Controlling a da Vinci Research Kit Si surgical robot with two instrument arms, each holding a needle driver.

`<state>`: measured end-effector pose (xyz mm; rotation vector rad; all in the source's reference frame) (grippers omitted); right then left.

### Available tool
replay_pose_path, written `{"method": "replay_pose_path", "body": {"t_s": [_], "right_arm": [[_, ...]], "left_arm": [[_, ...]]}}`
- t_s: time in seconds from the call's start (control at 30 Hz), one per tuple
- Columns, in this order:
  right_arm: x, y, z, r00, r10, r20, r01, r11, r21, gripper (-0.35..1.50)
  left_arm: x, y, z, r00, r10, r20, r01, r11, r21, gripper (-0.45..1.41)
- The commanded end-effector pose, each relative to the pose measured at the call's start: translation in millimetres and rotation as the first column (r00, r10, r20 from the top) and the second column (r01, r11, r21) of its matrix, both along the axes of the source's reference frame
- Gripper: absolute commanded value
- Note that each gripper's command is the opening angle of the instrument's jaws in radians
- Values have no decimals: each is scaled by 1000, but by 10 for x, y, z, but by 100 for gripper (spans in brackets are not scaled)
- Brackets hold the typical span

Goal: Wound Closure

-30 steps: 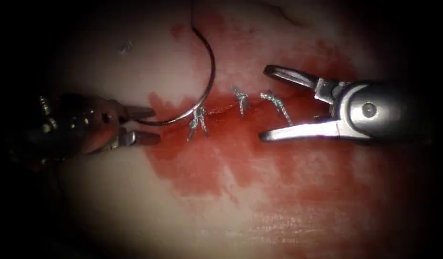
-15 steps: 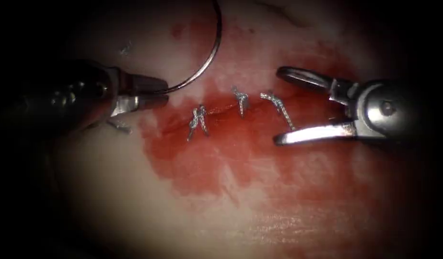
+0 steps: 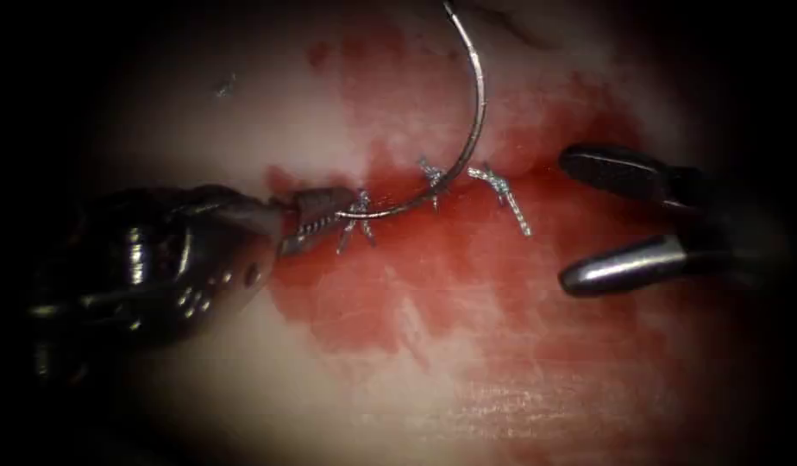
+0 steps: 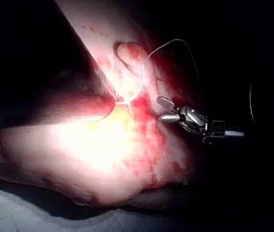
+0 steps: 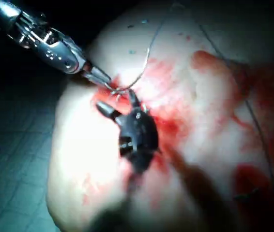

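1. Needle (image 3: 467,129) lies free of the tissue (image 3: 243,112), above the cut (image 3: 398,203): its curve rises from the left tool's jaws at the left end of the cut, bulges toward the right over the middle stitch (image 3: 433,179), and runs up to the top edge.
2. Left tool (image 3: 316,222) is clamped on the needle near its lower end.
3. Right tool (image 3: 580,220) sits right of the stitches with jaws spread wide, holding nothing.
4. Red fluid (image 3: 398,285) stains the tissue around three knotted stitches.
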<state>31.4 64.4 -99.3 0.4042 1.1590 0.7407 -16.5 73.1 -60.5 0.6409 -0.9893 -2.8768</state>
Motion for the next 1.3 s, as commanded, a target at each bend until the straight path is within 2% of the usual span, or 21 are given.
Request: {"method": "replay_pose_path", "body": {"t_s": [0.03,0.13,0.2,0.43,0.53,0.9,1.13,1.2,1.23,1.27,1.3], "right_arm": [[5,4,7,1000,3,21,-3,1000,-2,123],[6,14,15,998,-8,58,4,998,62,123],[17,27,25,996,-58,68,49,990,132,123],[40,49,40,992,-99,75,85,983,166,123],[48,46,47,991,-117,65,104,980,171,121],[58,38,43,986,-163,38,154,972,177,119],[75,40,44,987,-154,38,145,973,181,118],[78,42,45,987,-155,47,142,967,210,69],[78,42,45,987,-155,47,142,967,210,69],[78,43,44,986,-158,57,142,967,213,8],[78,43,44,986,-154,68,137,968,211,-17]], "left_arm": [[-5,1,5,1000,3,-8,-4,1000,-26,-35],[-1,-18,7,998,20,-62,-29,991,-134,-35],[-1,-26,5,994,26,-102,-45,981,-190,-35],[-8,-29,2,991,13,-130,-42,975,-220,-35],[-9,-30,1,990,9,-139,-40,974,-223,-35],[-9,-29,2,989,6,-150,-40,974,-224,-35],[-10,-31,1,988,15,-156,-51,972,-228,-35],[-11,-31,1,987,24,-156,-60,971,-231,-35],[-11,-31,1,987,24,-156,-60,971,-231,-35],[-11,-31,0,987,30,-158,-66,970,-233,-35],[-12,-32,0,987,28,-160,-65,970,-232,-35]]}}
